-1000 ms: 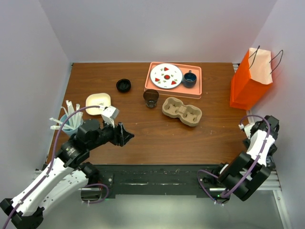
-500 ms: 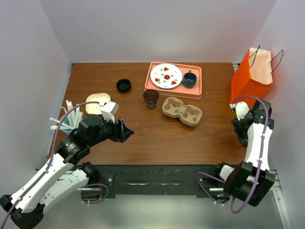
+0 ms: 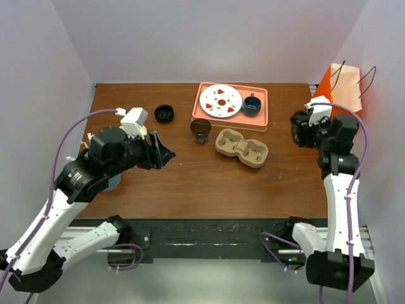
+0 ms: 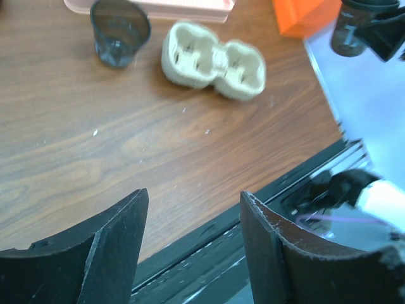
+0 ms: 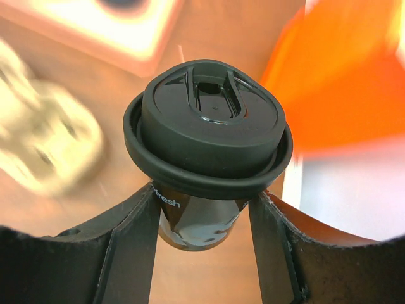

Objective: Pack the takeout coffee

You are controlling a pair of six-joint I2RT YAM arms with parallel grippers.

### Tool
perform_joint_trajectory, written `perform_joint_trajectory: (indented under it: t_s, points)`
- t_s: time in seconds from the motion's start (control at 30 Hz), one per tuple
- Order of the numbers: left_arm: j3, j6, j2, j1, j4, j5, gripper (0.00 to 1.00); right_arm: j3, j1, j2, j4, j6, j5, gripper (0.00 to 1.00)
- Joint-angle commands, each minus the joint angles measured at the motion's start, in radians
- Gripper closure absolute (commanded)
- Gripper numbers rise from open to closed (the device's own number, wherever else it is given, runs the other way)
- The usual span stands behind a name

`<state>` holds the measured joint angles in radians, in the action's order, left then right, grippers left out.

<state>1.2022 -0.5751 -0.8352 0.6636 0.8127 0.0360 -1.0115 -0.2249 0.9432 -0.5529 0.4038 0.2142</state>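
Observation:
The takeout coffee (image 5: 209,136), a dark cup with a round black lid, hangs above the table with my right gripper (image 5: 204,194) shut on its body just under the lid. In the top view that right gripper (image 3: 299,130) is at the table's right side, beside the orange paper bag (image 3: 332,104). The left wrist view shows the held cup (image 4: 350,33) at its upper right. My left gripper (image 3: 162,152) hovers open over the table's left half; its fingers (image 4: 123,221) have nothing between them.
A cardboard two-cup carrier (image 3: 242,147) lies at mid-table, with an open dark lidless cup (image 3: 200,130) to its left. A loose black lid (image 3: 164,113) sits further left. The pink tray (image 3: 231,122) at the back holds a plate and a blue mug (image 3: 251,104).
My right arm has risen from the near right edge and swung up and inward to beside the orange bag. My left arm has lifted and moved slightly toward the back.

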Motion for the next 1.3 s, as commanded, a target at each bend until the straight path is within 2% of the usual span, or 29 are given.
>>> perform_joint_trajectory:
  t_s: [0.0, 0.13, 0.3, 0.5, 0.6, 0.63, 0.73, 0.87, 1.0, 1.13, 1.27]
  points:
    - [0.164, -0.045, -0.048, 0.004, 0.123, -0.060, 0.35, -0.061, 0.113, 0.022, 0.316, -0.187, 0.119, 0.48]
    - [0.311, -0.022, -0.155, 0.004, 0.216, -0.134, 0.34, -0.058, 0.350, 0.115, 0.525, -0.243, 0.110, 0.48]
    - [0.566, 0.018, -0.283, 0.002, 0.362, -0.211, 0.34, -0.261, 0.689, 0.331, 0.534, -0.177, 0.064, 0.46]
    - [0.798, 0.006, -0.427, -0.016, 0.503, -0.254, 0.35, -0.332, 0.956, 0.433, 0.607, -0.143, 0.079, 0.45]
    - [0.821, 0.012, -0.452, -0.099, 0.502, -0.182, 0.37, -0.280, 1.047, 0.436, 0.668, -0.126, 0.050, 0.44]
    - [0.814, 0.017, -0.458, -0.157, 0.502, -0.157, 0.37, -0.256, 1.061, 0.418, 0.698, -0.134, 0.033, 0.44]
    - [0.772, 0.023, -0.464, -0.194, 0.502, -0.113, 0.40, -0.193, 1.093, 0.390, 0.749, -0.160, 0.051, 0.44]
    - [0.735, 0.027, -0.467, -0.203, 0.477, -0.081, 0.46, -0.130, 1.101, 0.323, 0.740, -0.152, 0.071, 0.44]
    - [0.685, 0.028, -0.424, -0.203, 0.349, 0.066, 0.48, -0.121, 1.101, 0.283, 0.711, -0.137, 0.077, 0.44]
    - [0.573, 0.003, -0.383, -0.203, 0.235, 0.178, 0.50, -0.122, 1.101, 0.281, 0.694, -0.135, 0.099, 0.44]
    - [0.530, -0.032, -0.361, -0.203, 0.195, 0.177, 0.51, -0.108, 1.101, 0.273, 0.703, -0.145, 0.111, 0.44]
